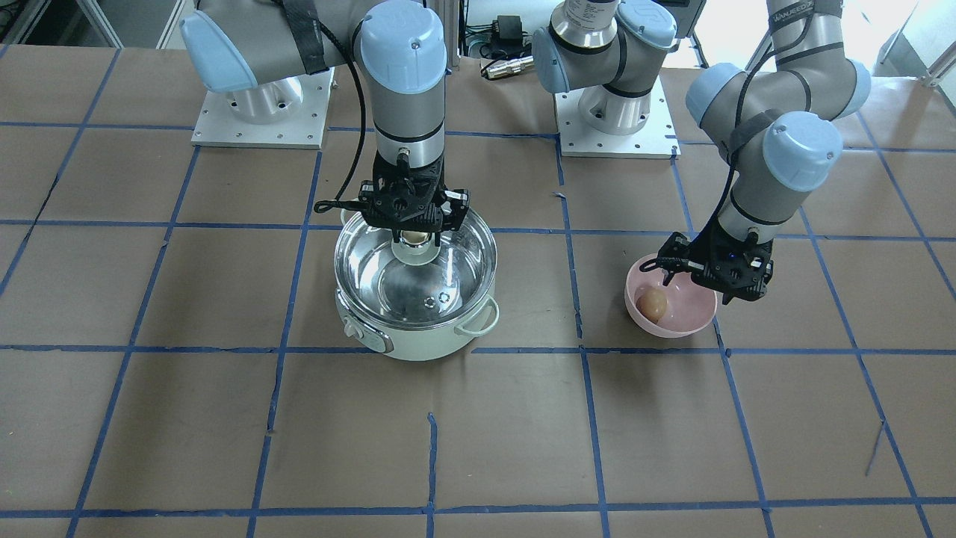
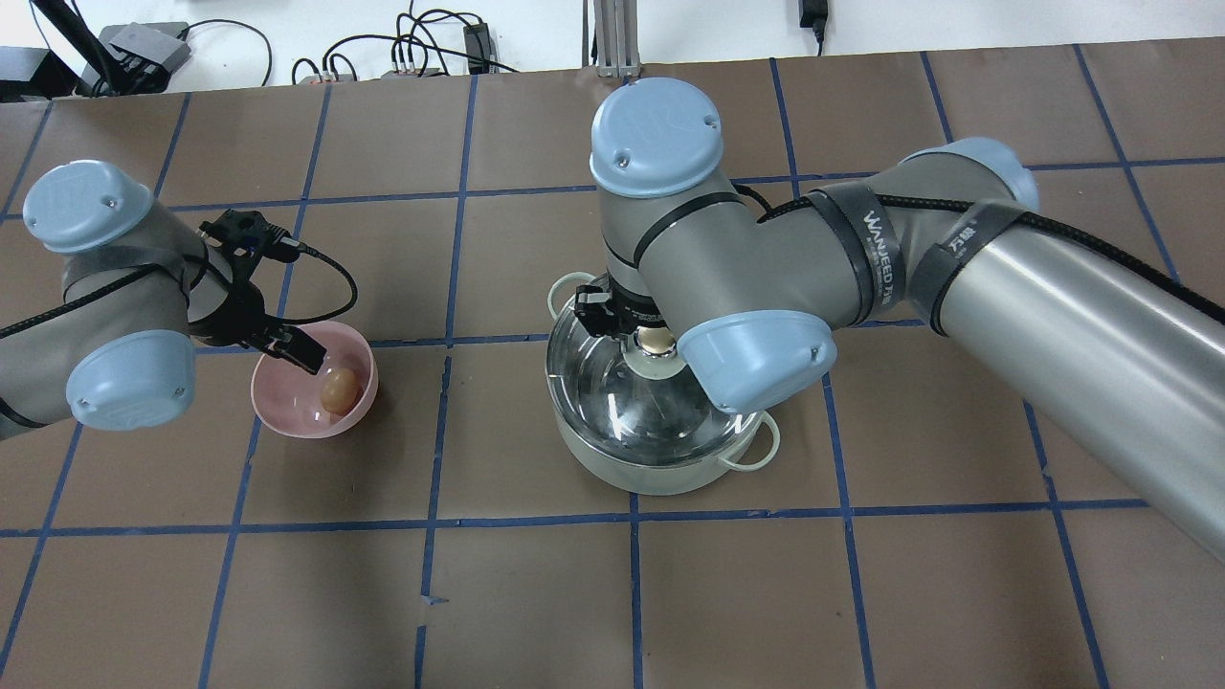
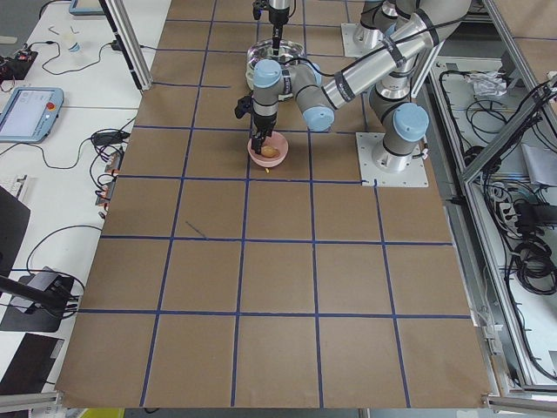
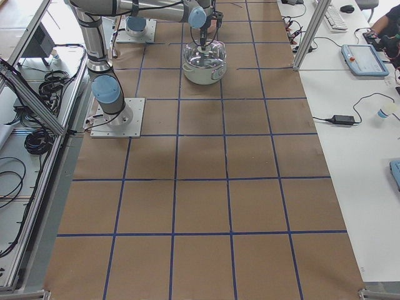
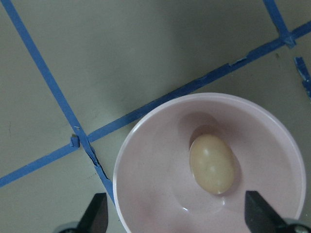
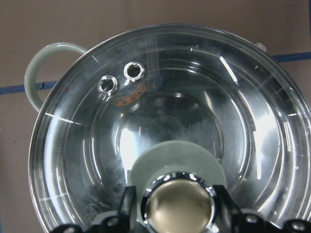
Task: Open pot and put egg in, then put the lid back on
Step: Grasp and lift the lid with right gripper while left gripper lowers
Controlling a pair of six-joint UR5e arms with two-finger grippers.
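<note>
Glass lid, shiny knob between right pincer's closing jaws; left pincer wide above oval egg.

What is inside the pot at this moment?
Through the clear lid covering the pot, only bare shiny steel shows, no egg. The knob and the right gripper at it hide a patch of the floor. The egg lies in the pink bowl.

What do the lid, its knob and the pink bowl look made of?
The lid looks like clear glass; the pot's steel inside shows through, with sharp glare streaks. The knob: polished metal, gold-tinted mirror shine, on a pale green base that looks plastic. The bowl: smooth pink, soft sheen; plastic or glazed ceramic, can't tell.
</note>
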